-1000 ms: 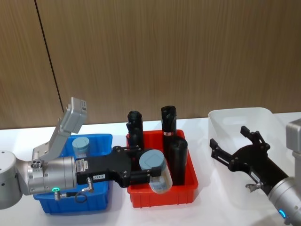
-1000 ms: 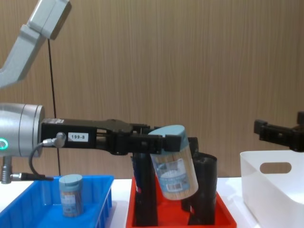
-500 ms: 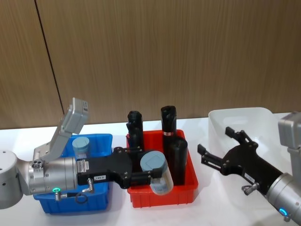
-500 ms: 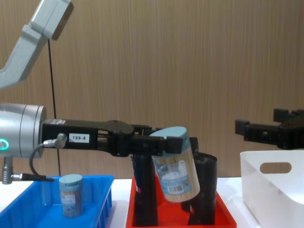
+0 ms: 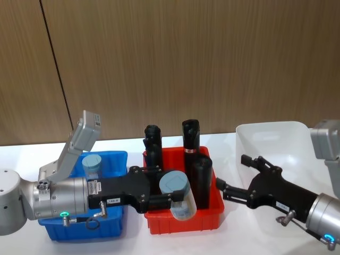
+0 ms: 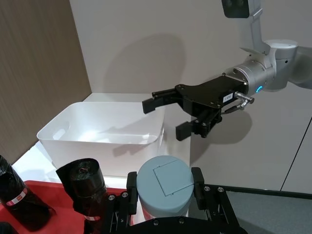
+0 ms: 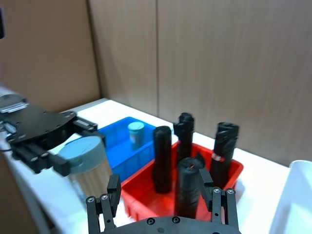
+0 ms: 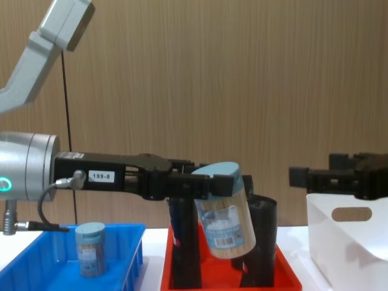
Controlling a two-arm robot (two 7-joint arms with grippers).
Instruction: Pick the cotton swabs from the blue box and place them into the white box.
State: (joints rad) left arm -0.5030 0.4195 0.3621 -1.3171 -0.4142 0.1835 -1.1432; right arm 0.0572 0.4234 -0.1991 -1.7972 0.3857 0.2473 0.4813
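Right hand (image 5: 234, 174) has swung in, fingers spread, now near the held cotton swabs jar (image 8: 227, 215). Left hand (image 5: 171, 192) pinches it, tilted, above red tray (image 5: 183, 226). Handover likely: right must close, left release. Beyond left hand, second jar (image 5: 91, 164) upright in blue box (image 5: 114, 155); white box (image 5: 260, 141) behind right hand.

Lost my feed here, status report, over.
Left tool shut on cotton swab jar, tilted over red tray. Right tool open, between red tray and white box. Second jar stands in blue box. Black rolls below.

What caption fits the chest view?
Left gripper holds a tilted swab jar over the red tray; right gripper open near the white box.
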